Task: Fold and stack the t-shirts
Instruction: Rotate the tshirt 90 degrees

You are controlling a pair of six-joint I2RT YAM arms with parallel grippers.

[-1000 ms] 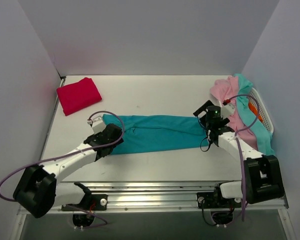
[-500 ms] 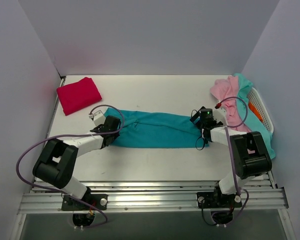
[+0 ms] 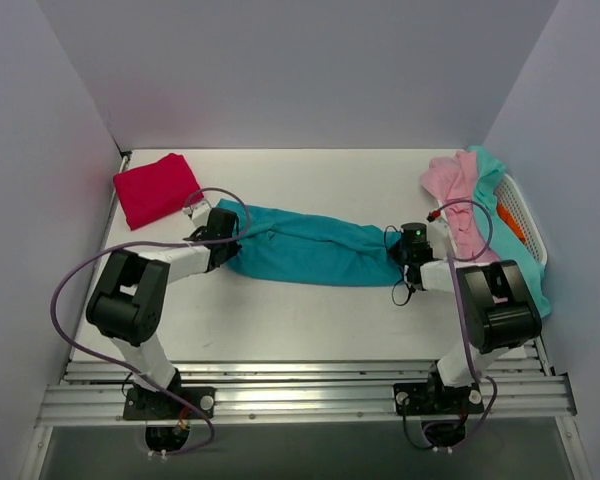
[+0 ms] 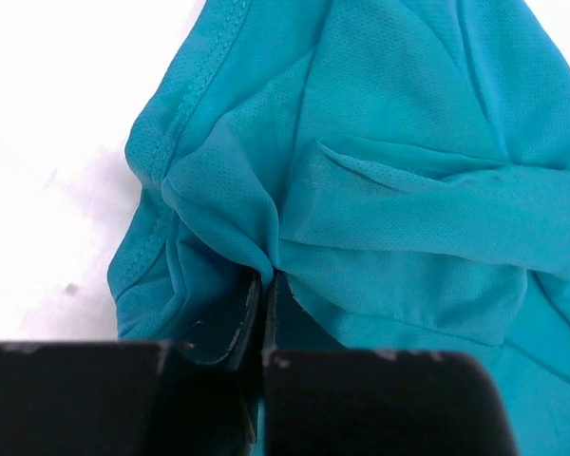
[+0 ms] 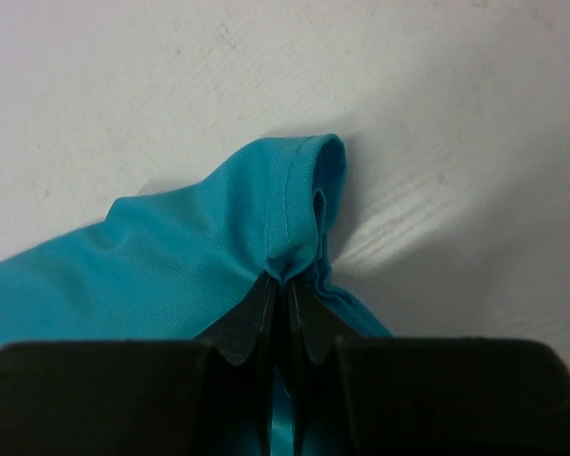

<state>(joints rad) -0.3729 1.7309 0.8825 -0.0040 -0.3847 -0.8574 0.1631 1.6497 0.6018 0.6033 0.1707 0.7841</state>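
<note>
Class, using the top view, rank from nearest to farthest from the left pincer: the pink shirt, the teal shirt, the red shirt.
1. Teal shirt, gripped in the left pincer.
2. Red shirt, back left corner.
3. Pink shirt, far right.

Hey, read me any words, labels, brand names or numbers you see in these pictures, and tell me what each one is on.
No readable text in any view.
The teal t-shirt, the red t-shirt, the pink t-shirt and the white basket show no print, tag, logo or number.
</note>
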